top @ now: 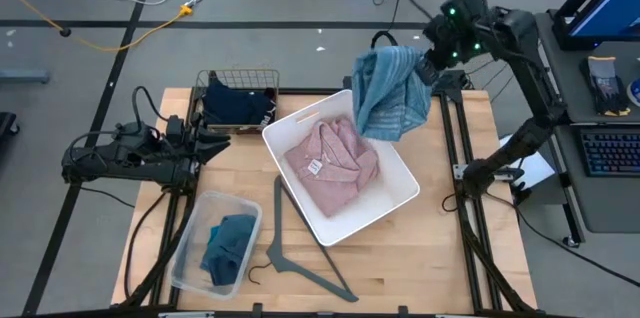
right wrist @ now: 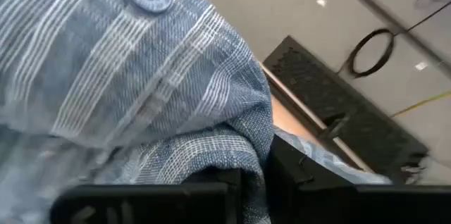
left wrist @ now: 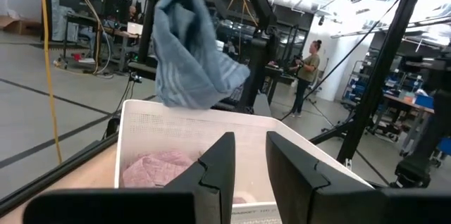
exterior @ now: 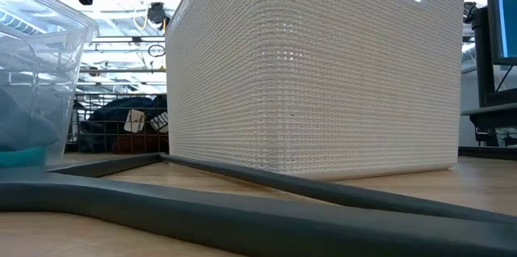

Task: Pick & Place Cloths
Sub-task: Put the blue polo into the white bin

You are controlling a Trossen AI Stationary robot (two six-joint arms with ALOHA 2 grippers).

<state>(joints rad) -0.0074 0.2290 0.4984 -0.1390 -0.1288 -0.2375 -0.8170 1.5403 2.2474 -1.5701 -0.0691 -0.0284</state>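
the right hand (top: 428,66) is clenched on the bunched top of the blue striped shirt (top: 390,93), which hangs limp and light over the far right corner of the white basket (top: 400,198) holding the pink fleece (top: 330,163), while the left hand (top: 205,143) waits released at the counter's left.

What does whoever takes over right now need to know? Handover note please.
Right tool: shut on the blue striped shirt, hanging above the white basket's far corner.
Left tool: open, idle at the table's left side, beside the wire basket.
Done: pink cloth lies in the white basket.
Elsewhere: navy cloth in the wire basket, teal cloth in the clear bin.
Left: probably placing the shirt.
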